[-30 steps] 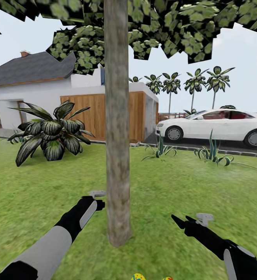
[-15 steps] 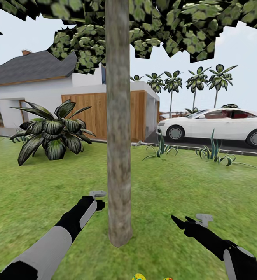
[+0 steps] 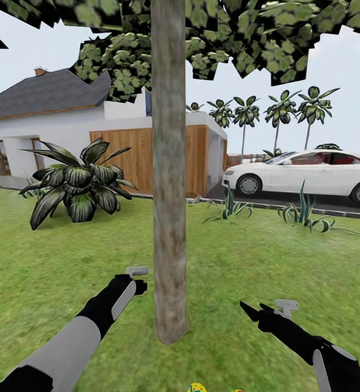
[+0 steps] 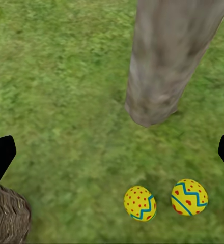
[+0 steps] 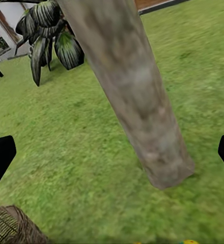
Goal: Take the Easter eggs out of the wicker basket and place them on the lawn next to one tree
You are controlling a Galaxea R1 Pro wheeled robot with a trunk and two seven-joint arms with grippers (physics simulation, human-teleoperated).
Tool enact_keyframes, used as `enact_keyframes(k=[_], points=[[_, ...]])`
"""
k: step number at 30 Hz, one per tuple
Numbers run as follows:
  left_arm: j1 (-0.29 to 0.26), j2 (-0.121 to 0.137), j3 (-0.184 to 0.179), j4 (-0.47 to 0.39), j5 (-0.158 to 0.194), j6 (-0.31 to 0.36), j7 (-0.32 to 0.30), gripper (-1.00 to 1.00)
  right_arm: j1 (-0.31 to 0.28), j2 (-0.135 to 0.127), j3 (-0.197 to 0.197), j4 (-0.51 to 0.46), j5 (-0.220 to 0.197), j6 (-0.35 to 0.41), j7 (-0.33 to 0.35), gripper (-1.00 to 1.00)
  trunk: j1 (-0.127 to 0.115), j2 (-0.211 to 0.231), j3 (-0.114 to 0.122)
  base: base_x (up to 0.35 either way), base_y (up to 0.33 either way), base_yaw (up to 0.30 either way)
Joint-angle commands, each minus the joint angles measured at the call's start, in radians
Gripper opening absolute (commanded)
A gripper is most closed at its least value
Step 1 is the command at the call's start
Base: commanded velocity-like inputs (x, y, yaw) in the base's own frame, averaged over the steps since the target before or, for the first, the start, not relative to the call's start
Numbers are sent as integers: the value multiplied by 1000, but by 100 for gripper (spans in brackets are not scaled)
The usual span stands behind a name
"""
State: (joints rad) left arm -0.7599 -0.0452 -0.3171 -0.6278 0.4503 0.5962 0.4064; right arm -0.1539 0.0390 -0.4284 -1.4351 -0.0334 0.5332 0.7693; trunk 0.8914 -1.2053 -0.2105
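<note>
The lawn (image 3: 49,261) spreads wide and green, and the tree (image 3: 170,218) rises from it straight ahead, its pale trunk standing between the two arms in the head view. The left pincer (image 3: 137,279) hangs just beside the trunk on its left, at the end of an arm reaching forward and up from the lower left corner; the right pincer (image 3: 253,312) sits lower and farther from the trunk on its right, its arm coming in from the lower right corner. Both pincers are spread apart and hold nothing: in each wrist view the dark fingertips (image 4: 1,157) stand at opposite sides with nothing gripped between them. In the left wrist view the wicker basket (image 4: 7,218) shows at one corner, near one fingertip, and its inside cannot be seen. The Easter eggs (image 4: 140,203) lie on the grass close to the foot of the trunk, three in a row, apart from the basket and below the open left pincer, untouched by it.
</note>
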Motion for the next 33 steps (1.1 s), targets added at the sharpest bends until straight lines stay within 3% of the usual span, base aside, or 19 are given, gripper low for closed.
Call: enact_keyframes(k=[1,19,33], points=[[-1,1,-5,-1,10,2,9,100,-1,1,-3,-1,-3,8,4,100,-4,6,1,0,0,63],[-1,1,-5,-1,11,2,9,100,-1,1,-3,-1,-3,8,4,100,-73,132,43,0,0,63],[-1,1,-5,-1,10,2,9,100,-1,1,-3,4,-5,8,-35,100,-127,230,75,0,0,64]])
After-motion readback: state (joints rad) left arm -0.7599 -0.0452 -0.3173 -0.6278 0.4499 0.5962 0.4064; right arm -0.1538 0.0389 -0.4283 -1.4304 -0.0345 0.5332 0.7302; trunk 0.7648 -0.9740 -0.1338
